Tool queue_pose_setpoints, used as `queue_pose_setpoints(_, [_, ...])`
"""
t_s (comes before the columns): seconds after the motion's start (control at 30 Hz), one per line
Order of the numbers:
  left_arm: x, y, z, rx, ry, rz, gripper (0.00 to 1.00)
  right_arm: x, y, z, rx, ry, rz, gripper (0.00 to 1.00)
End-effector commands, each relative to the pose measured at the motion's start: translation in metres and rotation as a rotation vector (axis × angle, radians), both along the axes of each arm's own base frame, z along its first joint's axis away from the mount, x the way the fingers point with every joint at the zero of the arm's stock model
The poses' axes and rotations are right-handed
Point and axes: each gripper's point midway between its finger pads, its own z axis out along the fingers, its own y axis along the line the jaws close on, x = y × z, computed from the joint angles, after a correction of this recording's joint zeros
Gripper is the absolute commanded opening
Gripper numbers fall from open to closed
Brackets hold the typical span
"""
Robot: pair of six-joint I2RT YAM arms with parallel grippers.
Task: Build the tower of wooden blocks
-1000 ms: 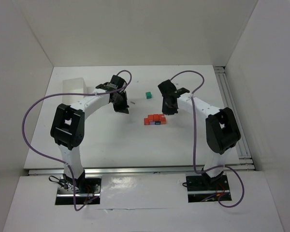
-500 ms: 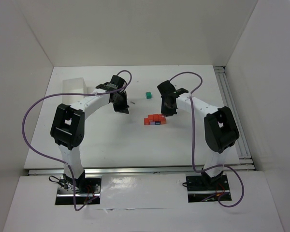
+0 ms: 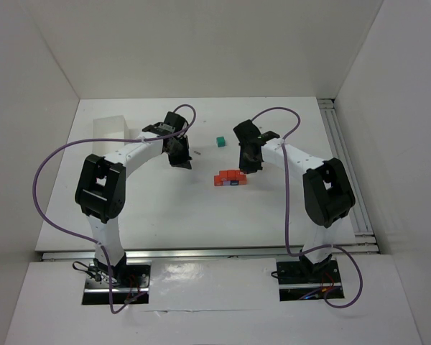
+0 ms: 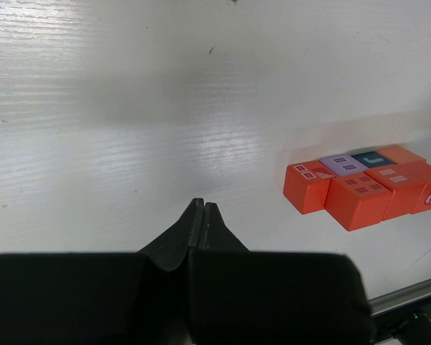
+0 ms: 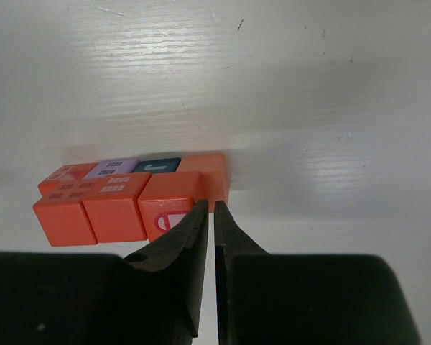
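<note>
1. Tower [image 5: 129, 198] is so far a low cluster: three red cubes on top of a row of red, purple, dark blue and orange ones. It lies just ahead of the right gripper [image 5: 211, 210], whose tips meet its near right corner. I cannot tell whether they touch.
2. Over the last second only the right arm has edged slightly leftward. The cluster and the left arm have not moved.
3. The right jaws are all but closed, with a thin slit between them and nothing held.
4. The left gripper [image 4: 202, 208] is fully closed and empty, with the cluster ahead and to the right of its jaws, apart.
5. The teal cube [image 3: 220, 141] lies alone, beyond both pairs of jaws and between them.
6. No cube has been added. The teal cube probably goes next, and the jaws must first open.
</note>
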Motion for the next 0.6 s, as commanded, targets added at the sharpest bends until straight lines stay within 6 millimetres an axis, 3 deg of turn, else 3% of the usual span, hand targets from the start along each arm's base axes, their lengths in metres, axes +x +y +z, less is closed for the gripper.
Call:
queue_pose_setpoints(0.0, [-0.001,-0.004,0.014,-0.023,-0.033,-0.016,0.00,0.007,0.004,0.004,-0.007,-0.027,0.012,0.15])
queue_pose_setpoints(0.13, [-0.001,-0.004,0.014,-0.023,-0.033,-0.016,0.00,0.012,-0.003,0.017,-0.037,-0.064,-0.010,0.15])
queue_pose_setpoints(0.27, [0.000,-0.003,0.017,-0.016,-0.047,-0.019,0.00,0.020,-0.009,0.049,-0.026,-0.143,-0.037,0.16])
queue_pose_setpoints(0.37, [0.000,0.003,0.018,0.015,-0.049,-0.014,0.00,0.036,-0.025,0.069,-0.024,-0.197,-0.082,0.17])
queue_pose_setpoints(0.5, [0.007,0.009,0.032,0.033,-0.094,-0.026,0.00,0.060,-0.040,0.080,-0.021,-0.217,-0.109,0.23])
queue_pose_setpoints(0.57, [0.008,0.010,0.038,0.041,-0.104,-0.046,0.00,0.070,-0.034,0.081,0.056,-0.193,-0.080,0.27])
